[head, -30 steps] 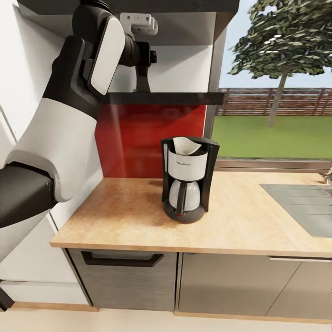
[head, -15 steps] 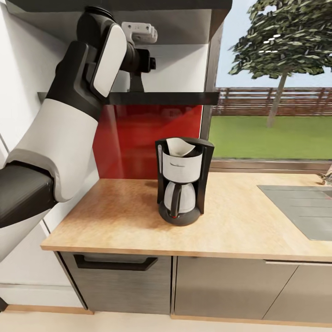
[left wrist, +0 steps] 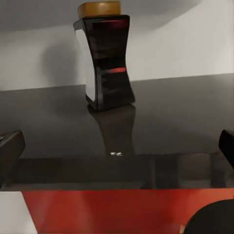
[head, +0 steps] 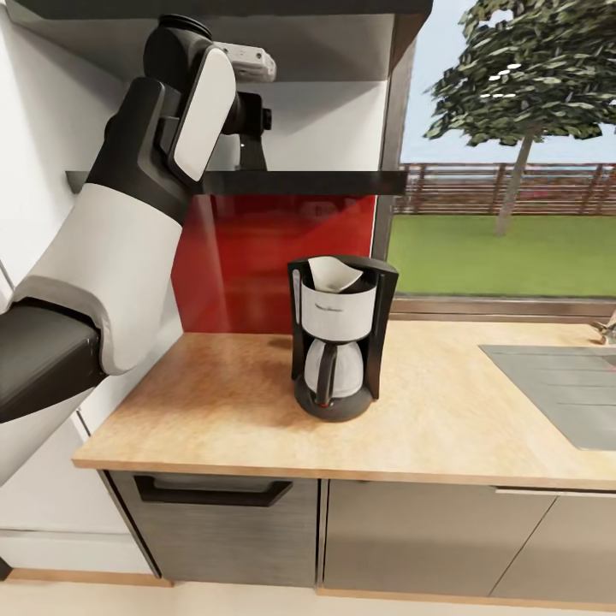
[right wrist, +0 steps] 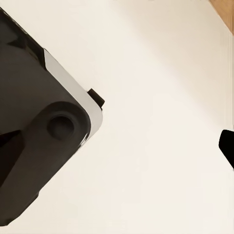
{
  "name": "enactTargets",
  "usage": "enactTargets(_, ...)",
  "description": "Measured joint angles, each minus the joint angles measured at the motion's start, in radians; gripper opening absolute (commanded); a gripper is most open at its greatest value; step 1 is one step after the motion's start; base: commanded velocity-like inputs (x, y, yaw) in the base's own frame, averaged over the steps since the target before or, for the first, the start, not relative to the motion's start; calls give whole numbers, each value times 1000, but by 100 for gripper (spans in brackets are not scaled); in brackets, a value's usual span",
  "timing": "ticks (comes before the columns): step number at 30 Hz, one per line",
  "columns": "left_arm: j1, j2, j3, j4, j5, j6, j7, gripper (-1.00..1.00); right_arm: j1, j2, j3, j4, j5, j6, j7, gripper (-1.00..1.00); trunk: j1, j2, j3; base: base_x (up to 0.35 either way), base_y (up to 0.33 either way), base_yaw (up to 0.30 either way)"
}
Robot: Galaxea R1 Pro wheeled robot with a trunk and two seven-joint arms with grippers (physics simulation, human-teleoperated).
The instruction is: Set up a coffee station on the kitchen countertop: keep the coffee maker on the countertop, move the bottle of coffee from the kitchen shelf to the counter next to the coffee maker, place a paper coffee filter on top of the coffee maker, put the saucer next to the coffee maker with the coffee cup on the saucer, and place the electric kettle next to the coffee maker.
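The left arm (head: 128, 214) is raised high at the left of the head view, with its wrist reaching in over the dark kitchen shelf (head: 282, 181) above the red backsplash (head: 274, 257). From the left wrist view, the bottle of coffee (left wrist: 106, 58) is seen standing upright on the glossy shelf surface (left wrist: 170, 122), close to the white back wall, its gold-yellow cap at the top and its reflection cast on the shelf in front of it. The left gripper (left wrist: 117, 146) is spread wide: one dark fingertip (left wrist: 9, 148) is seen at one edge of that view and the other at the opposite edge, and nothing is held between them. The bottle is well apart from the fingers, farther back on the shelf.

Down on the kitchen countertop (head: 445, 411), the coffee maker (head: 338, 338) is standing upright, and the paper coffee filter (head: 335, 272) is seated in its open top. A grey sink (head: 565, 385) is set into the counter at the right.

In the right wrist view, a pale floor (right wrist: 156, 146) and a dark part of the robot (right wrist: 39, 126) are shown; one dark tip of the right gripper (right wrist: 227, 146) is glimpsed at the edge, and how far it is spread cannot be told.
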Motion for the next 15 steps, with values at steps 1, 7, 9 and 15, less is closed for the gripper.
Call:
enactTargets(1, 0, 0, 0, 0, 0, 0, 1, 100, 0, 0, 0, 0, 0, 0, 0, 100, 0, 0, 0, 91, 0, 0)
enactTargets(7, 0, 0, 0, 1, -1, 0, 5, 100, 0, 0, 0, 0, 0, 0, 0, 100, 0, 0, 0, 103, 0, 0)
enactTargets(9, 0, 0, 0, 1, -1, 0, 5, 100, 0, 0, 0, 0, 0, 0, 0, 100, 0, 0, 0, 166, 0, 0)
enactTargets(15, 0, 0, 0, 0, -1, 0, 6, 100, 0, 0, 0, 0, 0, 0, 0, 100, 0, 0, 0, 63, 0, 0)
